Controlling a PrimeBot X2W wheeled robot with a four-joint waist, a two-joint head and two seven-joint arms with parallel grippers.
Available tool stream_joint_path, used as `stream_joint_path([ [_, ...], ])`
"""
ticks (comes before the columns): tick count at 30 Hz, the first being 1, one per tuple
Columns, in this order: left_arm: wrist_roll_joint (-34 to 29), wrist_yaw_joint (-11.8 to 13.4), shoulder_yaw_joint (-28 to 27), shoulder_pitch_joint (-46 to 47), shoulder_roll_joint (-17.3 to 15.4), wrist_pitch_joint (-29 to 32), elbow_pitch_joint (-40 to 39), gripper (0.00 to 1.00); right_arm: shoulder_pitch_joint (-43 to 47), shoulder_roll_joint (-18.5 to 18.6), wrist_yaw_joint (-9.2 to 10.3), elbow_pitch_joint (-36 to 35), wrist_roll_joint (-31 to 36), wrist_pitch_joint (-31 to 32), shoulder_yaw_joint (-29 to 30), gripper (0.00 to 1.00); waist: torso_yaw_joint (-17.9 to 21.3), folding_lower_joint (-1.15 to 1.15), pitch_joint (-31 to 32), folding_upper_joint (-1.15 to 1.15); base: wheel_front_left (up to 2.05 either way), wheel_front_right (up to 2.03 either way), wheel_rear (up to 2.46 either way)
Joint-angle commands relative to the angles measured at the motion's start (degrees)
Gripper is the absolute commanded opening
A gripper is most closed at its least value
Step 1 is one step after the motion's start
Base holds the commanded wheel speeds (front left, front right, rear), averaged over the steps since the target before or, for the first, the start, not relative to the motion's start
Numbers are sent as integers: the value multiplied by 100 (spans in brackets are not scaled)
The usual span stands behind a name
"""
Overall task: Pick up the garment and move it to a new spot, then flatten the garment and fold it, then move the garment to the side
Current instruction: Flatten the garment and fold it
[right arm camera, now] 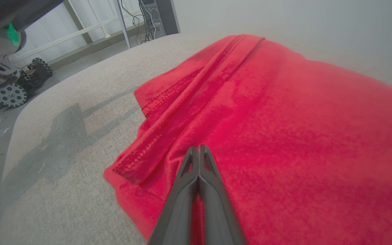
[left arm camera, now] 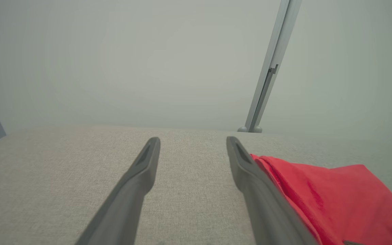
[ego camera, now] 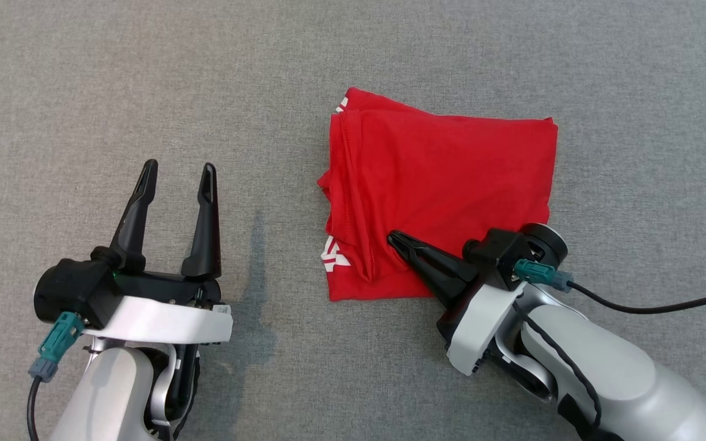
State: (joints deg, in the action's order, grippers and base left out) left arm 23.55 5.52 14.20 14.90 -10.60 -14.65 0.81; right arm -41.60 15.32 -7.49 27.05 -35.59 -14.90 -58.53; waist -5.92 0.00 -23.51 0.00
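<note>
The garment (ego camera: 451, 184) is bright red and folded into a rough rectangle. It lies flat on the grey cloth-covered bench (ego camera: 144, 73), right of centre in the head view. Its left side shows stacked layers with stitched hems running top to bottom. Bits of white print (ego camera: 334, 257) peep out at the lower left corner and at the upper left one. The top layer is mostly smooth, with creases gathering toward the lower left.

The right claw (ego camera: 393, 236) comes in from the lower right with its fingers pressed together. Its tips rest on the red cloth where those creases meet. I cannot tell whether a pinch of fabric is caught between them.

The left claw (ego camera: 179, 166) sits at the lower left, spread wide and holding nothing, over bare bench and apart from the garment.
</note>
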Motion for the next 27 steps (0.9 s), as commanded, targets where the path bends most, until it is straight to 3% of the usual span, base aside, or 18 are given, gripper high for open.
stream_joint_path([
  [1,5,-36,-10,45,-20,-17,14,100,-29,-32,0,77,-6,-30,-55,0,13,0,19,0,0,0,0],
  [6,14,-29,-28,-9,-49,-23,26,100,39,-60,0,60,-25,-43,375,0,47,0,85,0,0,0,0],
  [18,-25,117,-117,-241,-205,26,-132,100,1332,-224,0,-799,777,-42,3595,1,307,0,462,0,0,0,0],
  [19,-30,120,-119,-271,-224,34,-156,100,1444,-248,0,-871,878,-39,3838,31,335,0,490,0,0,0,0],
  [20,-30,132,-125,-294,-237,50,-179,100,1547,-282,0,-952,981,-35,4101,69,361,0,524,0,0,0,0],
  [21,-29,155,-133,-316,-254,72,-205,100,1658,-318,0,-1029,1090,-28,4315,100,387,0,555,0,0,0,0],
  [27,5,220,-176,-512,-345,154,-299,100,2264,-574,0,-1557,1658,176,5304,100,521,0,814,0,0,0,0],
])
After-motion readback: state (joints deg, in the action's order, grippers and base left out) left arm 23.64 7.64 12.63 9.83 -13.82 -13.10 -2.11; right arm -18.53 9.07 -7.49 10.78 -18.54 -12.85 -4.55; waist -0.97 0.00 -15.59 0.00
